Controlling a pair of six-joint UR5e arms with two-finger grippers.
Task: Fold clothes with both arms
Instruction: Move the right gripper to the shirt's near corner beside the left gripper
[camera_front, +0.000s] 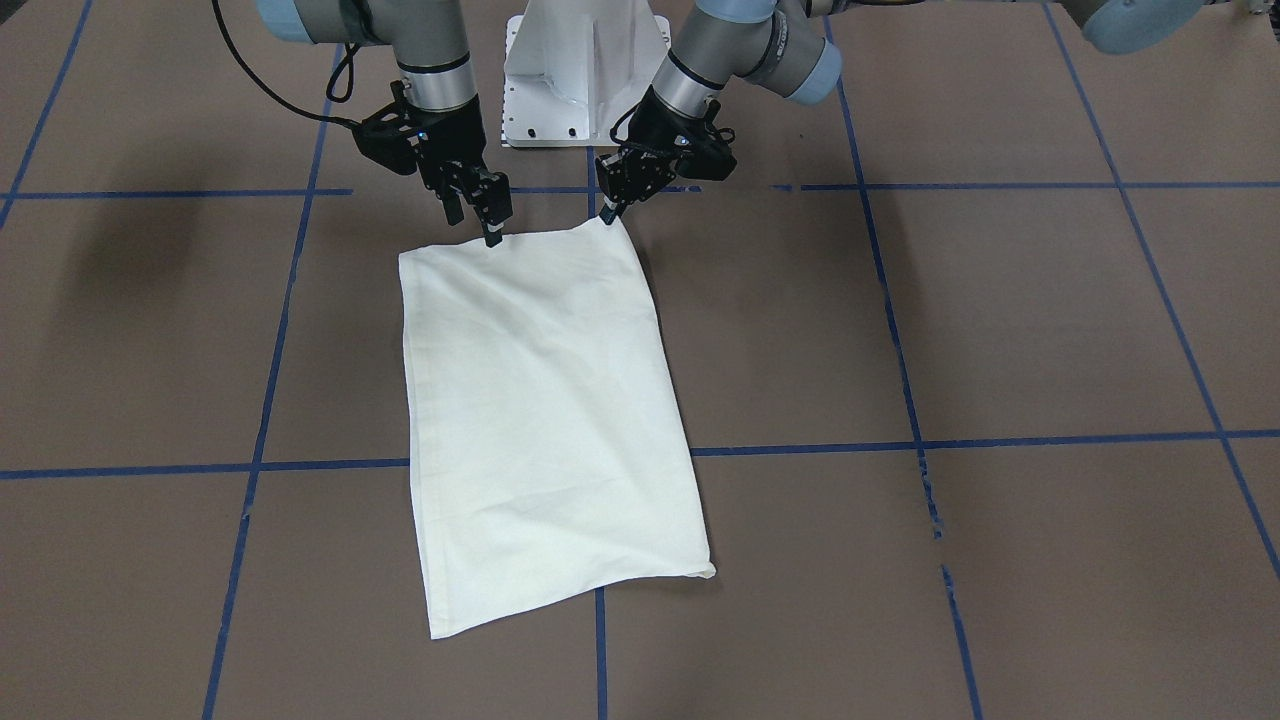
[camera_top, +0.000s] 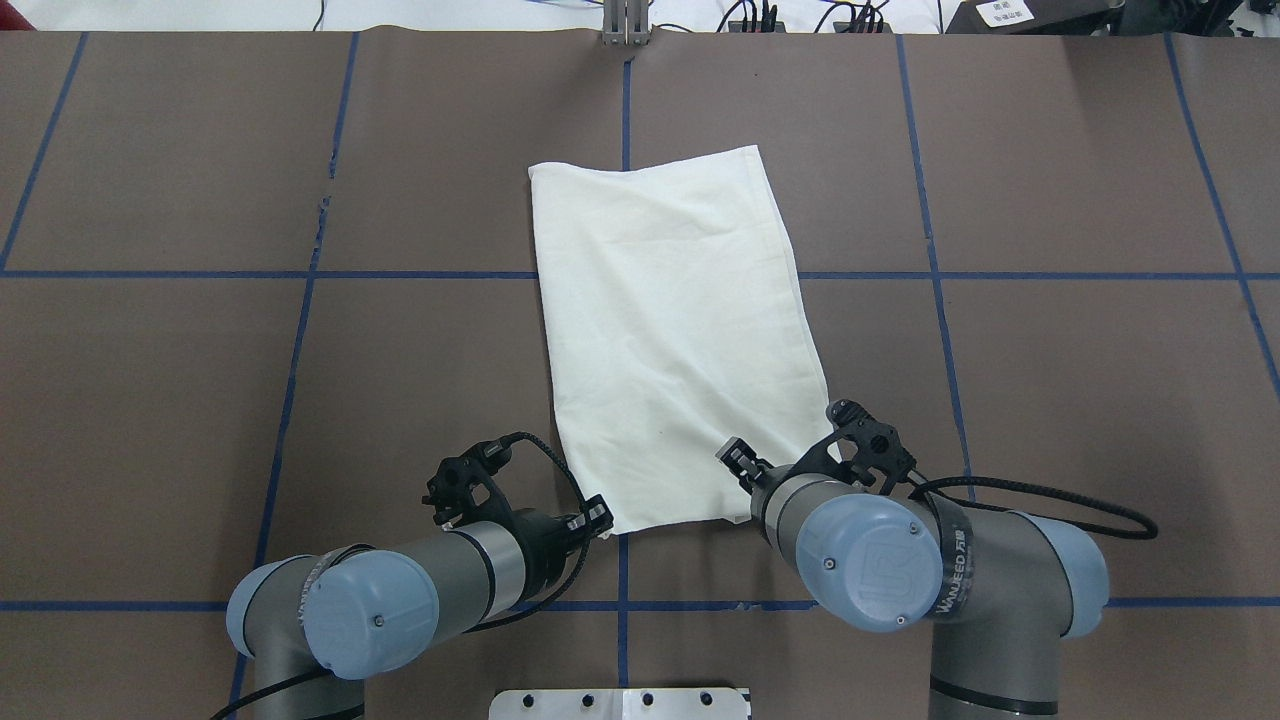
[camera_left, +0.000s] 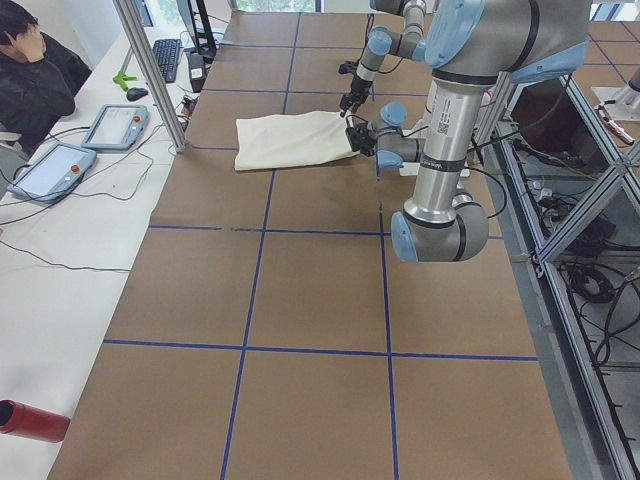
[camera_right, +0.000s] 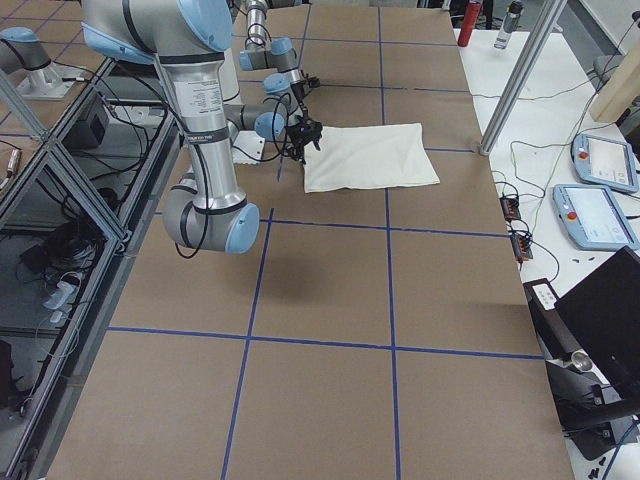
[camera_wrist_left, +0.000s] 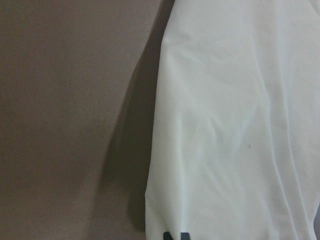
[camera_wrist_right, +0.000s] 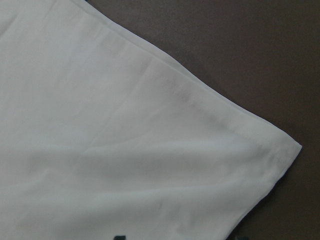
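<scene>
At the end of the cloth (camera_front: 540, 400) nearest the table's (camera_front: 1000, 330) robot-side edge, the left gripper (camera_front: 608, 210) pinched one corner while the right gripper (camera_front: 480, 218) straddled that edge with jaws apart, likely to lift it.

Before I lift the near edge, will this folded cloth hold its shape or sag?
Probably floppy: the cloth shows soft creases, and its corner peaks up where the left gripper pinches it, so the middle would likely sag between two grips. Likely light: it looks like thin cloth lying flat on the table. Its stacked layers may shift when lifted.
</scene>
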